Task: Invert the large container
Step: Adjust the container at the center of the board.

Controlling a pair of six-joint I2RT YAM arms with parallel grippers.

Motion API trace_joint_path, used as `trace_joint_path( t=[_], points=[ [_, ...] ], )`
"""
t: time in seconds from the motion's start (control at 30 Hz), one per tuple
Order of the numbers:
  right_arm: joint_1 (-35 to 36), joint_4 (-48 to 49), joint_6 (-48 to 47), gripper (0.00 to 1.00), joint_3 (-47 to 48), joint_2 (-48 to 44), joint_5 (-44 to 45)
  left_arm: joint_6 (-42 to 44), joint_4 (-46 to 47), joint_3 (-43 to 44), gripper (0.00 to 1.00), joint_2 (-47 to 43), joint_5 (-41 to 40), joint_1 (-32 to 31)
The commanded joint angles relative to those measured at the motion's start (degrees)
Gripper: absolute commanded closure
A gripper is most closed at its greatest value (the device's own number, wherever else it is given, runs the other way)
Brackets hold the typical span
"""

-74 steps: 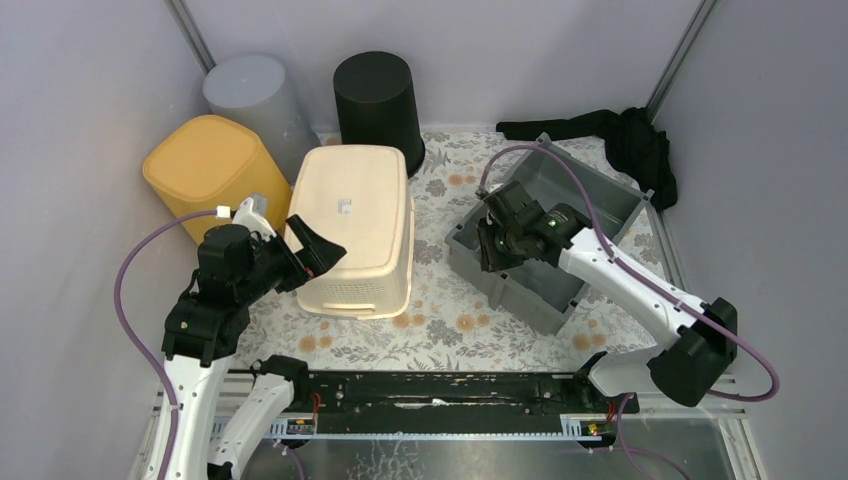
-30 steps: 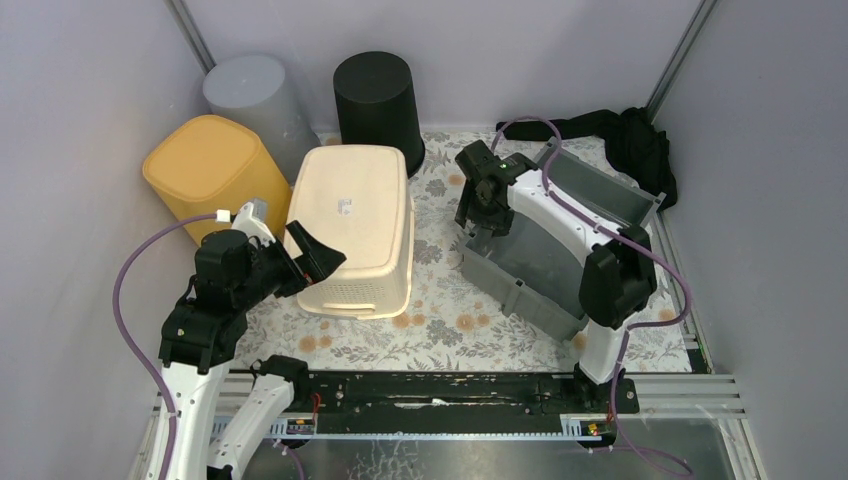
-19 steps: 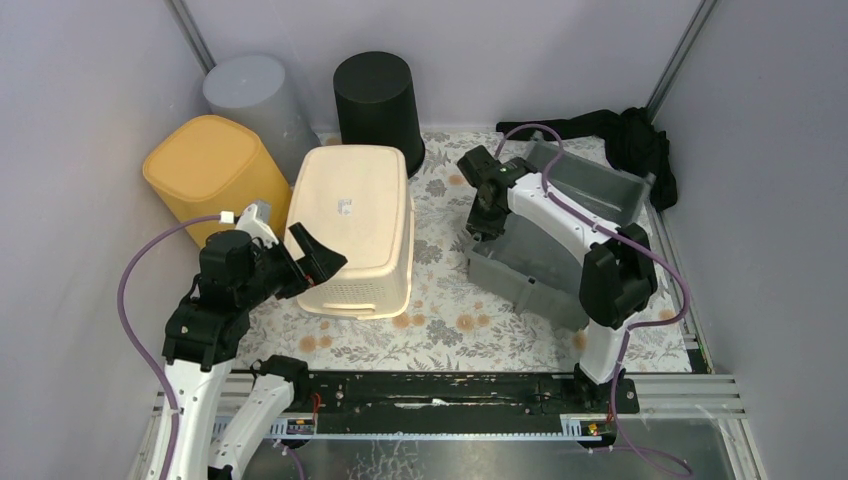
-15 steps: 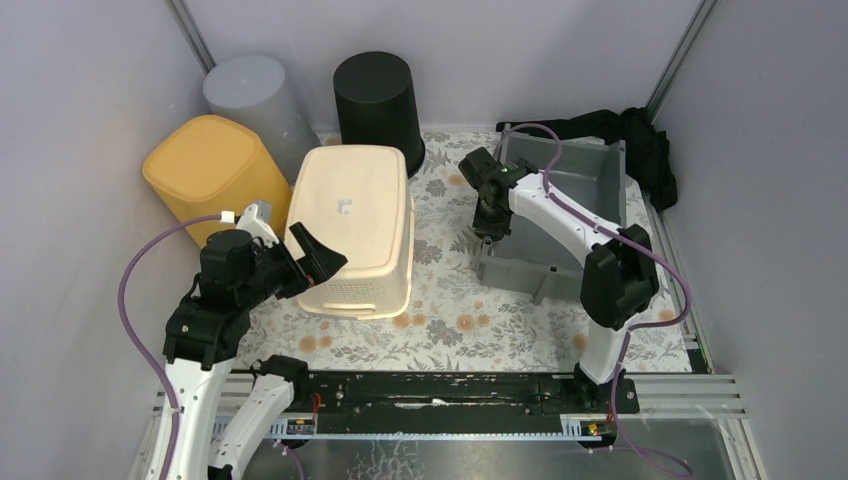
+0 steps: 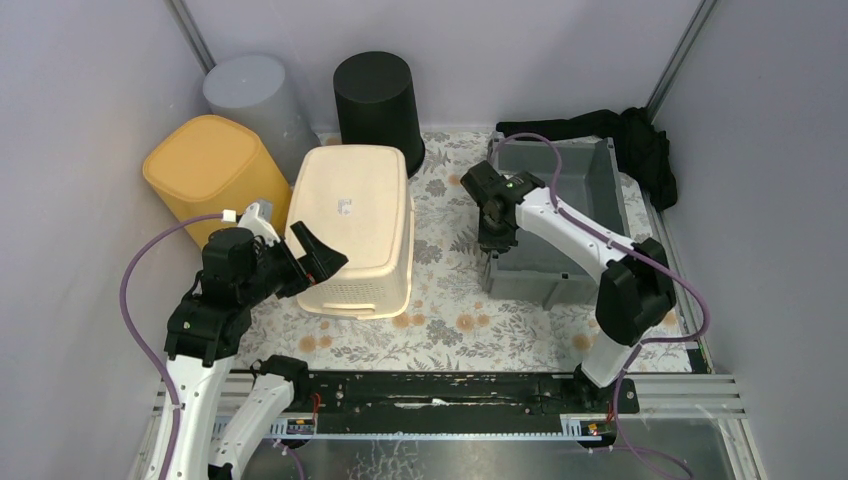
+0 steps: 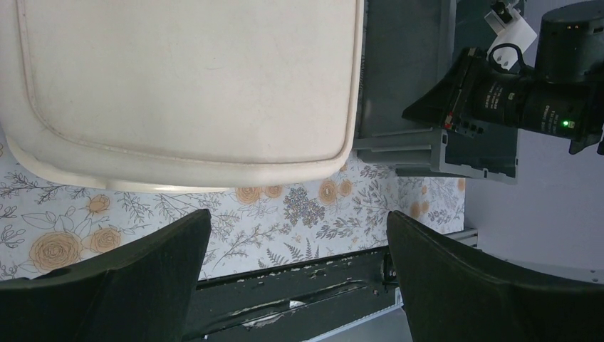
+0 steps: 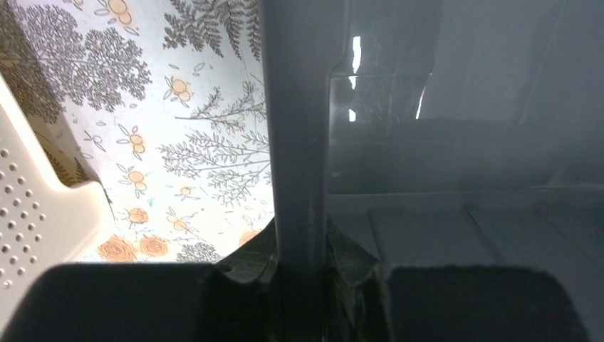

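Observation:
The large grey container (image 5: 560,215) sits on the floral mat at the right, its open side showing from above and its walls square with the table edges. My right gripper (image 5: 493,235) is shut on the rim of its left wall; the right wrist view shows that rim (image 7: 303,142) running upright between my right gripper's (image 7: 303,263) fingers. My left gripper (image 5: 315,258) is open and empty, hovering by the near left corner of the upturned cream basket (image 5: 357,225). In the left wrist view my left gripper (image 6: 299,271) frames the mat below the cream basket (image 6: 185,78).
A yellow bin (image 5: 205,165), a grey round bin (image 5: 250,92) and a black round bin (image 5: 377,95) stand upside down at the back left. A black cloth (image 5: 620,135) lies at the back right. Booth walls close in on both sides.
My right gripper came down and swung the grey container round from a diagonal stand to one square with the table. The left arm stayed still.

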Motion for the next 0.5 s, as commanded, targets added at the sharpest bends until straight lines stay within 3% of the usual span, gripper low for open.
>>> trace_joint_path(
  t=[0.0,0.47],
  points=[
    [1.42,-1.99,-1.24,0.84,-1.65,-6.46,-0.24,0.60,1.59,-0.50,0.00,-0.49,0.79,0.25],
    [1.57,-3.31,-2.74,0.59,-4.52,-7.37,-0.02,0.70,1.66,0.39,0.00,0.20,0.89,0.27]
  ],
)
